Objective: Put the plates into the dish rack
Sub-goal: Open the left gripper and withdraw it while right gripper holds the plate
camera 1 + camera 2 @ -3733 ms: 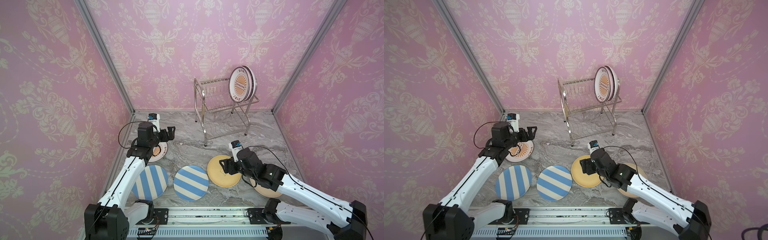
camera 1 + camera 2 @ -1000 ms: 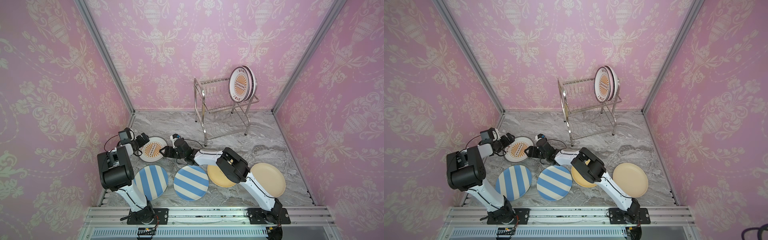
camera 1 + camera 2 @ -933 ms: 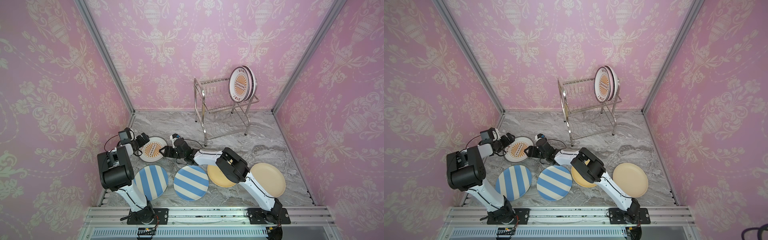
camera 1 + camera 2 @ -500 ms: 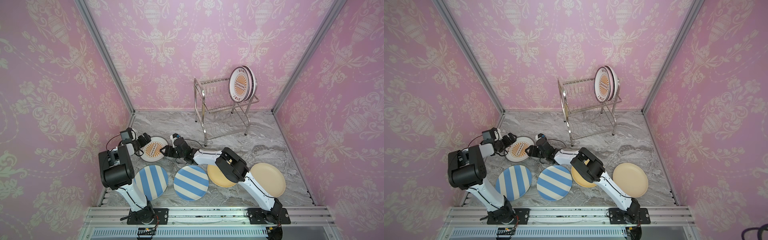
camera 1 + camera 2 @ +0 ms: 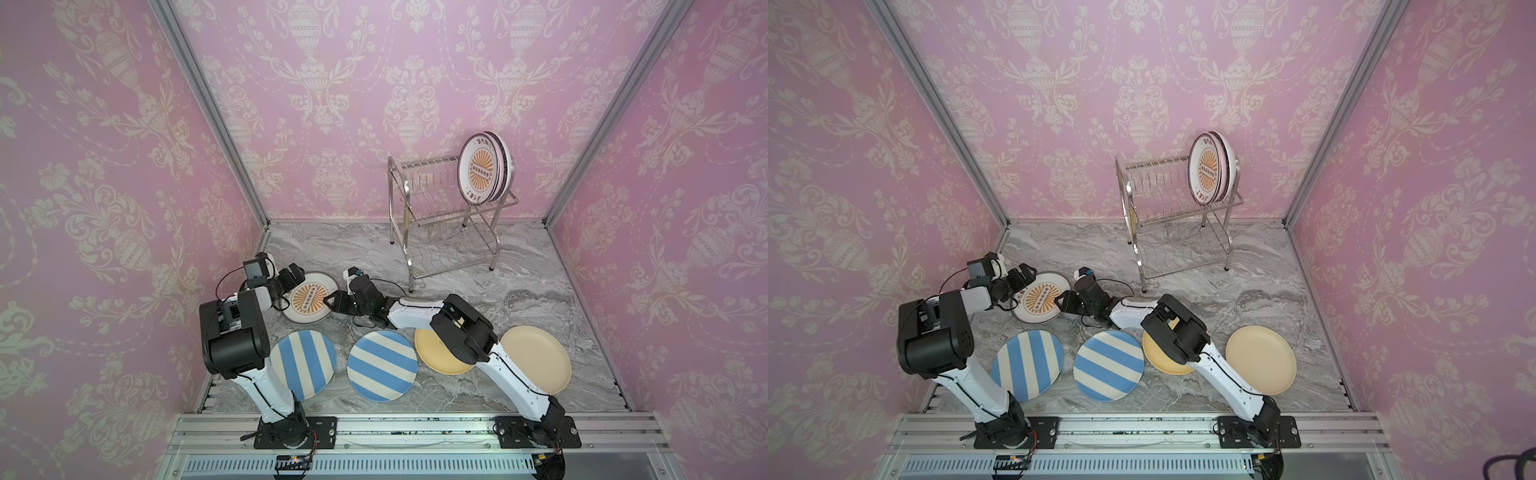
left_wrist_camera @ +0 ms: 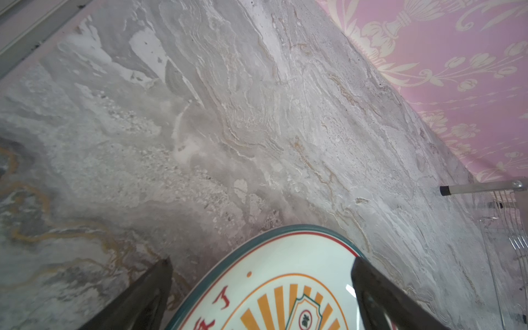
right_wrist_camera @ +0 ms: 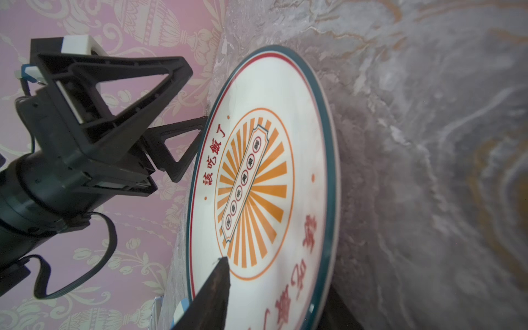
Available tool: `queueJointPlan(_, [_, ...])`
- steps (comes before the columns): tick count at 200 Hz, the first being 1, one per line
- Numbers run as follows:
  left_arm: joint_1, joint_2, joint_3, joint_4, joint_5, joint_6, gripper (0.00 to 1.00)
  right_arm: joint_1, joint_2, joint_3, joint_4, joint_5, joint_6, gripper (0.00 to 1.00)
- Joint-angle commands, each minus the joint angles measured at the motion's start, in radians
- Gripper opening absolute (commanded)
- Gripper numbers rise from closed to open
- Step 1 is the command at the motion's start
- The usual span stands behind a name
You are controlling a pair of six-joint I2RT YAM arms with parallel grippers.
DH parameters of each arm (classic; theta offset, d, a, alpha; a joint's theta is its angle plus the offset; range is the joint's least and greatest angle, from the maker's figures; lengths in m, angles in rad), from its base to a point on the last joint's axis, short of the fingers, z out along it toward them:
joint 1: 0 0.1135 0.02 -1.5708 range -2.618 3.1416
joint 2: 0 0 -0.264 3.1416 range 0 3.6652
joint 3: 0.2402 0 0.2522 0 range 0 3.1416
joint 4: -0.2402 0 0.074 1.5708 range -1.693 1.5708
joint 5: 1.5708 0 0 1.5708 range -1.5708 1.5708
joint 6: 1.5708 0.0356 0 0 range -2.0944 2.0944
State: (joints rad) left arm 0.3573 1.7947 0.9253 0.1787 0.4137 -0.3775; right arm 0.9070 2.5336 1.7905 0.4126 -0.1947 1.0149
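Dish rack (image 5: pixel 453 216), far right: seemingly three racked plates (image 5: pixel 484 168); five lie on table (image 5: pixel 540 270), sunburst plate (image 5: pixel 309 297) at left between wide-open left gripper (image 5: pixel 293 277) and right gripper (image 5: pixel 332 301) straddling its rim, grip undeterminable.

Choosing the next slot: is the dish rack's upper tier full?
Not full. Racked plates stand only at the dish rack's right end; slots left of them are bare.

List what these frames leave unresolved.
Rear plates in the dish rack: count and patterns hidden by the racked sunburst plate, both top views.
Whether the right gripper grips the unracked sunburst plate: one jaw mostly hidden beneath the plate, right wrist view; too small in top views.
Yellow plate: part covered by the right arm.
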Motion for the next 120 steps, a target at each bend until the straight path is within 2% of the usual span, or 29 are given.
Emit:
queueJointPlan(1, [-0.025, 0.015, -0.022, 0.007, 0.039, -0.028, 0.99, -0.009, 0.048, -0.025, -0.016, 0.008, 0.024, 0.38])
queueJointPlan(120, [-0.037, -0.018, -0.066, 0.003, 0.046, 0.001, 0.99, -0.014, 0.018, -0.057, -0.018, 0.035, 0.008, 0.19])
